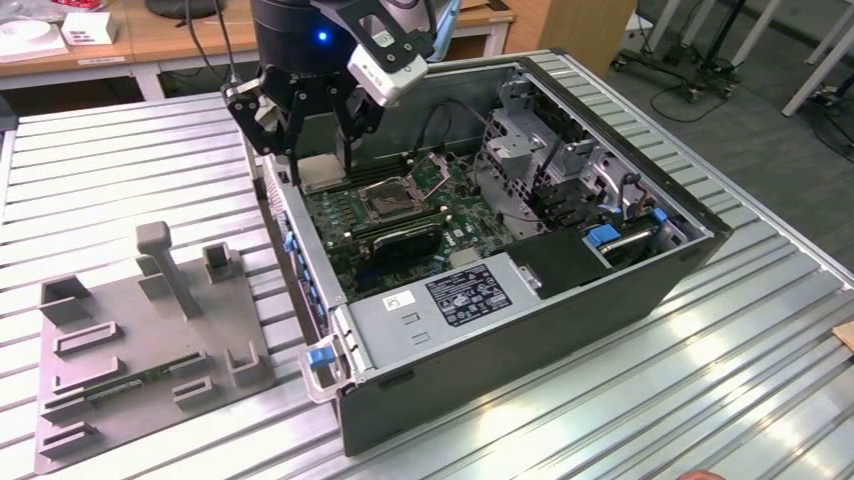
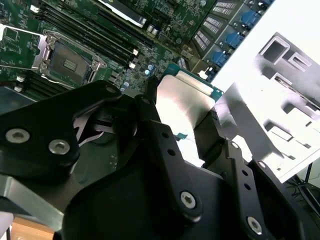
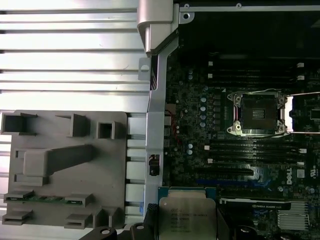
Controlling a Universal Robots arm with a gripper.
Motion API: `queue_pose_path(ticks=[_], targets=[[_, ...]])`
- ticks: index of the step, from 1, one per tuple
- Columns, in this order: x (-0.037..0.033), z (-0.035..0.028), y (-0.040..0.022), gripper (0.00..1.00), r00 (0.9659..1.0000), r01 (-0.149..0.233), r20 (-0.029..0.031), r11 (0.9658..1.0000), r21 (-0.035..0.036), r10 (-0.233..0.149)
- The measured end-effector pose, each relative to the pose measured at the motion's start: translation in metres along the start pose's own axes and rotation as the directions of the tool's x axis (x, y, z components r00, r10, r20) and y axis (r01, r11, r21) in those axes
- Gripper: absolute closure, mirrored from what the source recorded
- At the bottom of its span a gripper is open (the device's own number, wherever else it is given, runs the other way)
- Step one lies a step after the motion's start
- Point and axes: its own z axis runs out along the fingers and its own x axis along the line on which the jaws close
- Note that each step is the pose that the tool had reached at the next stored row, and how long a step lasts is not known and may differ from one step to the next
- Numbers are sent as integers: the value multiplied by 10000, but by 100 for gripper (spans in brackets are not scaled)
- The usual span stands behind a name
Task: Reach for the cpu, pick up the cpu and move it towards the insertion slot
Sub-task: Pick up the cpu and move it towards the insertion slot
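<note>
Black end effector (image 2: 185,117) grips the flat silver-grey square cpu (image 2: 182,100) by its edges, lifted above the green board, near the silver-framed, dark-centred insertion slot (image 3: 256,113), presumably for carrying across.

Ribbed metal table (image 1: 747,380); wooden desk (image 1: 160,35) behind; grey carpet floor (image 1: 747,110).

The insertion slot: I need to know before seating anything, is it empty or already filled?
Empty. The insertion slot shows its bare dark centre inside the silver frame, and the cpu sits apart from it, between the gripper fingers.
</note>
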Motion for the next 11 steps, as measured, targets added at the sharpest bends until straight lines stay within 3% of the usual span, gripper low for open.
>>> queue_pose_path(ticks=[6,11], targets=[[-3,0,0,46,10000,1,-1,10000,0,-1],[-48,1,-1,46,10000,1,-1,10000,0,-1]])
